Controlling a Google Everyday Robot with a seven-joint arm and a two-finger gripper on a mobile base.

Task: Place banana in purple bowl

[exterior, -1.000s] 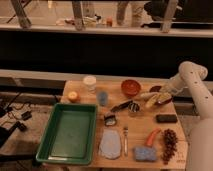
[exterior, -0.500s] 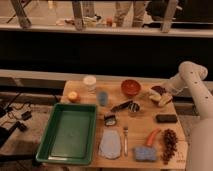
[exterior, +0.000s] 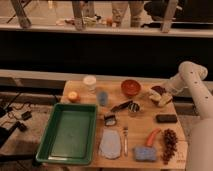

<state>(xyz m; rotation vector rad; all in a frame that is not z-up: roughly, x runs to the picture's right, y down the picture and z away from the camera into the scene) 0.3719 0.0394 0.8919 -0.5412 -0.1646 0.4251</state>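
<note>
The pale banana sits at the right end of the wooden table, right at the front rim of the small dark purple bowl and partly over it. My gripper comes down from the white arm on the right and is shut on the banana, just above the bowl's near side. Whether the banana touches the bowl I cannot tell.
An orange-red bowl stands left of the purple one. A green tray fills the table's left front. A white cup, a blue cup, an orange fruit, a black block, a carrot piece, grapes and a blue sponge lie around.
The banana has travelled to the right with my gripper, from the table's middle right to the purple bowl's rim. Nothing else moved.
</note>
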